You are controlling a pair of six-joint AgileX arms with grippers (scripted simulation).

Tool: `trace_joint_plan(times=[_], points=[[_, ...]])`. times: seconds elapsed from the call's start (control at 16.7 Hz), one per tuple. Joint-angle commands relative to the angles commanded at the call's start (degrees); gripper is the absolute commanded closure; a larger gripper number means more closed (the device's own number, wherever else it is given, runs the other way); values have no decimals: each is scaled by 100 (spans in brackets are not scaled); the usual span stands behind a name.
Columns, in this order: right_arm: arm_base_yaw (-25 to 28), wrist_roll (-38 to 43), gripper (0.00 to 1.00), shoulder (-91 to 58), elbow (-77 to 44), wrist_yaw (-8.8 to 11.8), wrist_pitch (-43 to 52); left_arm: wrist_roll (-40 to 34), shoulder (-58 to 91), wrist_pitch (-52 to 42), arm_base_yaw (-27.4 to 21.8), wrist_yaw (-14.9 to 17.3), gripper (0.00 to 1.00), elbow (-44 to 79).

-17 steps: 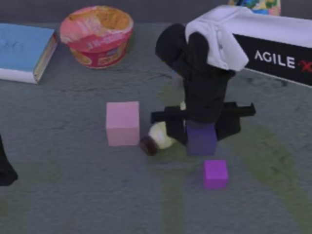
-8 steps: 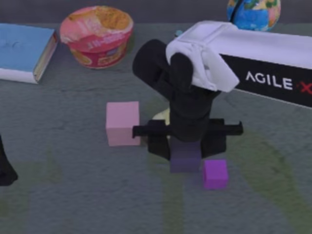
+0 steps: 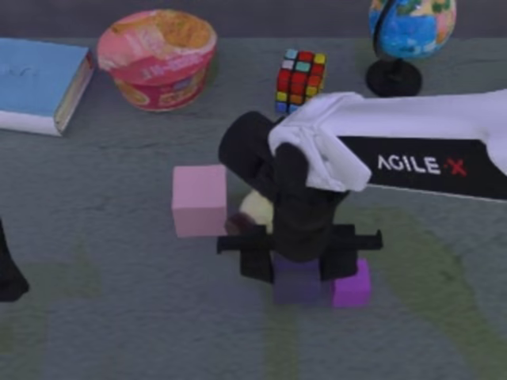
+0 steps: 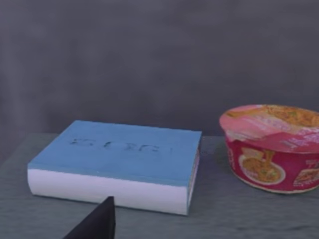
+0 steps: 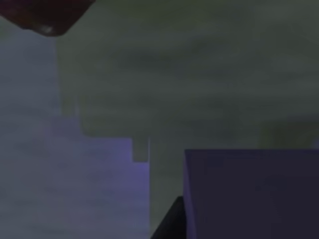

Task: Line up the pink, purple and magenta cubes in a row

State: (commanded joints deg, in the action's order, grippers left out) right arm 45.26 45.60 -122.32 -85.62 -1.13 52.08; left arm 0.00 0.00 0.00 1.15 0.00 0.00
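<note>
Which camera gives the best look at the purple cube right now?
The top view: the purple cube sits under the right hand, beside the magenta cube. The right wrist view shows only a close-up of one face. The left wrist view misses it.

Grey-green mottled table [image 3: 95,332], plain dark grey wall [image 4: 149,55] behind.

Top view: slanting down over the worktop [image 3: 119,317], edge to edge. Left wrist view: low, level, facing the blue book [image 4: 119,164] and noodle cup [image 4: 271,147] at the far-left corner, both shared with the top. Right wrist view: pressed close to the purple cube [image 5: 249,194], also seen from above.
</note>
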Motion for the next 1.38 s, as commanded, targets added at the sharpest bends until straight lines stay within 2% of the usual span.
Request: trace_joint_plan(times=[0.3, 1.08, 1.38], points=[[10, 4, 100, -61, 106, -3, -130, 0, 0, 0, 0, 0, 0, 0], [10, 4, 2, -61, 106, -3, -130, 0, 0, 0, 0, 0, 0, 0], [10, 4, 0, -61, 106, -3, -130, 0, 0, 0, 0, 0, 0, 0]])
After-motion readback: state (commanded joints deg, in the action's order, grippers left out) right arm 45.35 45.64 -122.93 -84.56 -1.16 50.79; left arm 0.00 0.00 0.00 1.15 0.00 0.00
